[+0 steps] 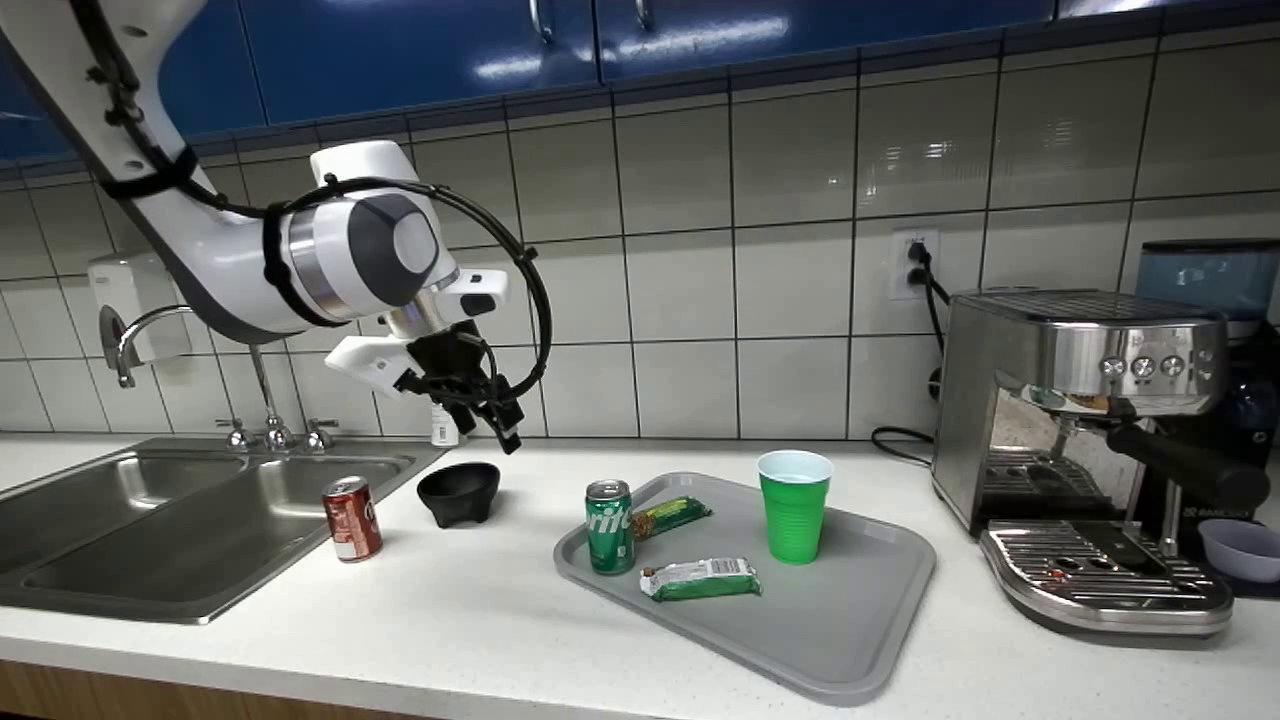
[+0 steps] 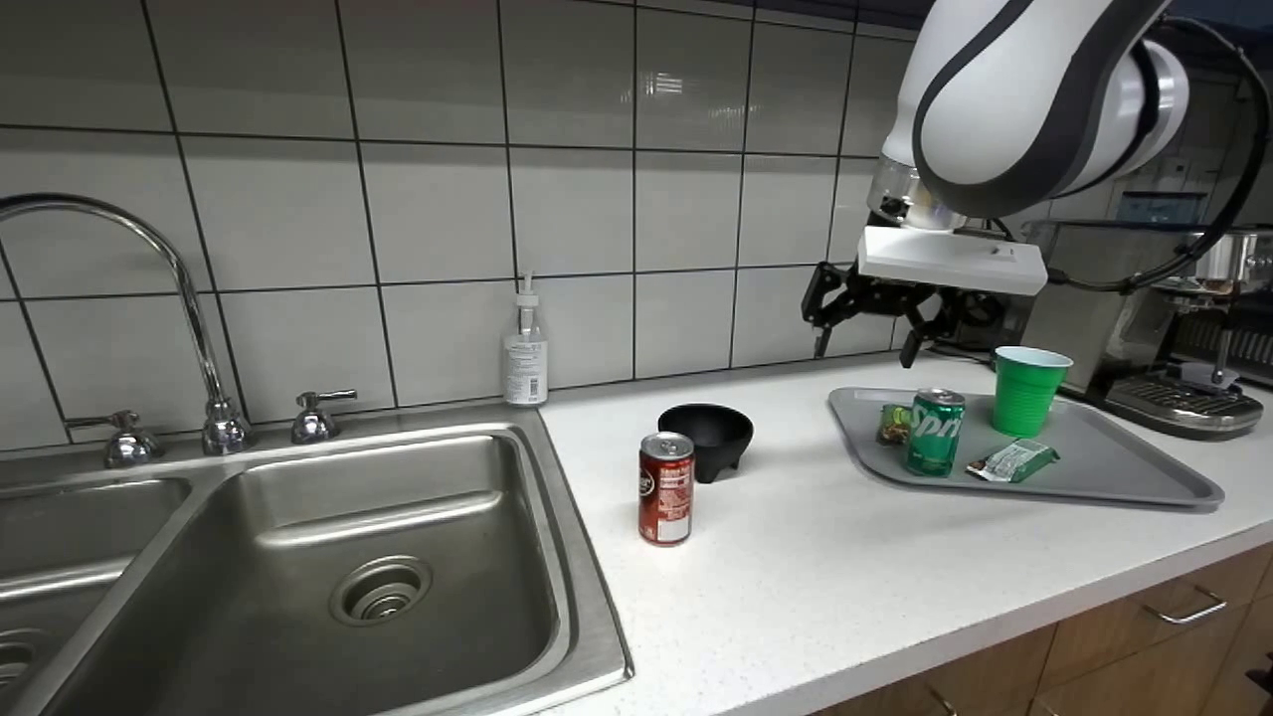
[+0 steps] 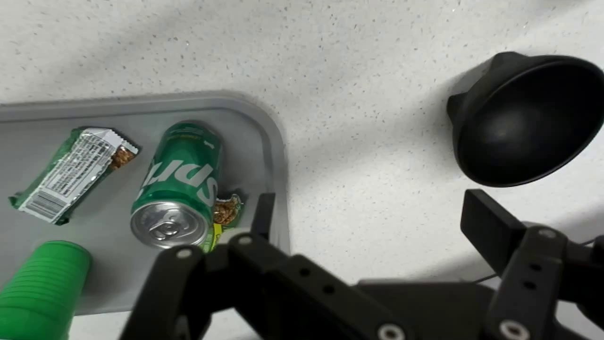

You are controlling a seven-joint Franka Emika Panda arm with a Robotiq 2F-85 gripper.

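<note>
Bowl point(image 1: 458, 496) near spread jaws, 1 wrapper point(image 1: 676, 516) part-hidden behind green can point(image 1: 610, 532)

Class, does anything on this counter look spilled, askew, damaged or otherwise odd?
Nothing stands out. The Sprite can and green cup stand upright on the gray tray; the red can and black bowl stand upright on the counter. The wrapped bars lie at different angles, but neither shows clear damage, and no spill is visible.

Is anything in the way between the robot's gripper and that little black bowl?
Nothing visible stands between the open gripper and the black bowl. The red soda can is beyond it, toward the sink; the Sprite can is on the tray.
</note>
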